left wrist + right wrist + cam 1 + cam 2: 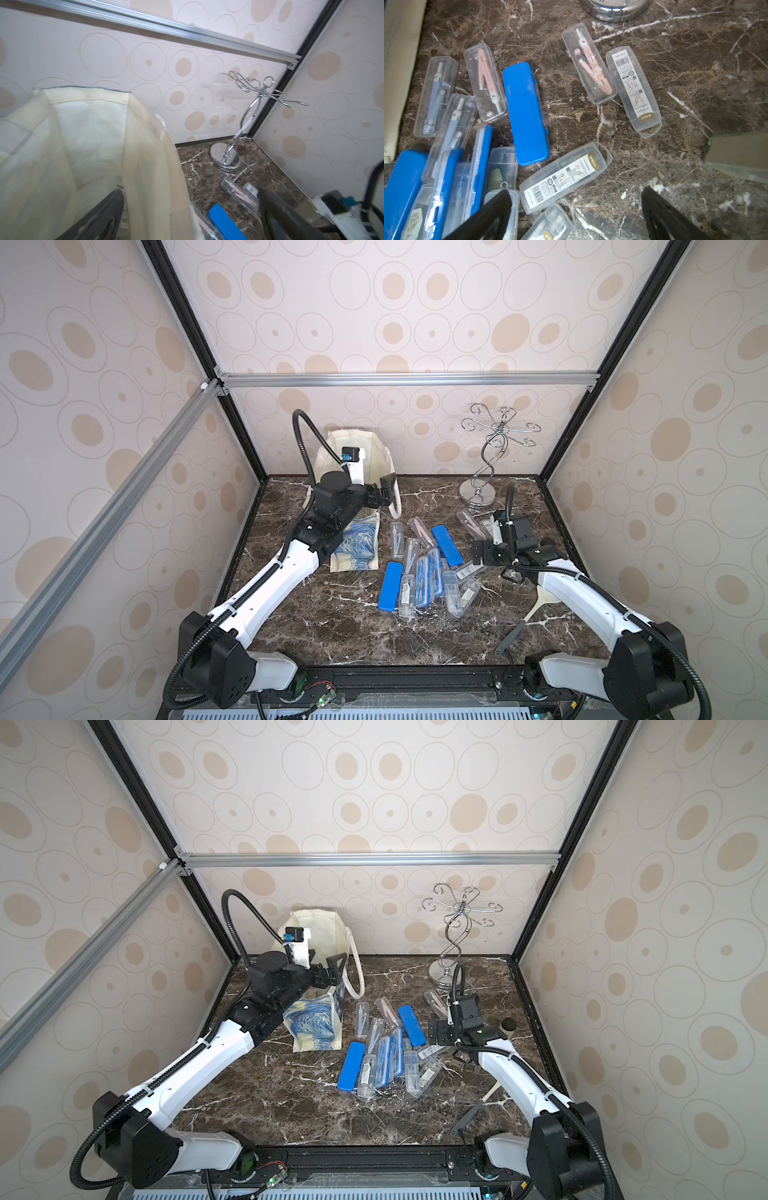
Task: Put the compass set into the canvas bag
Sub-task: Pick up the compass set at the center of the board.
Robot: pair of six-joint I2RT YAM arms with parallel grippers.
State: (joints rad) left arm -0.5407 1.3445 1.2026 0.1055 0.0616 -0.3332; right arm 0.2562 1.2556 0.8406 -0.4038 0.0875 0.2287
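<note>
Both gape wide, empty: left claw (384, 491) at the far canvas bag (359, 549); right claw (480, 553) should next grab a compass set (564, 176).

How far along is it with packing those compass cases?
Done: no case shows inside the bag. In hand: nothing; the left fingers gape at the bag's rim, the right fingers above the cases, both empty. Left: every case on the table.

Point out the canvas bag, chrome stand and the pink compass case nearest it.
canvas bag (359, 547), in a top view, painted face.
chrome stand (486, 499), in a top view, round base.
pink compass case (588, 64), right wrist view, clear lid.
</note>
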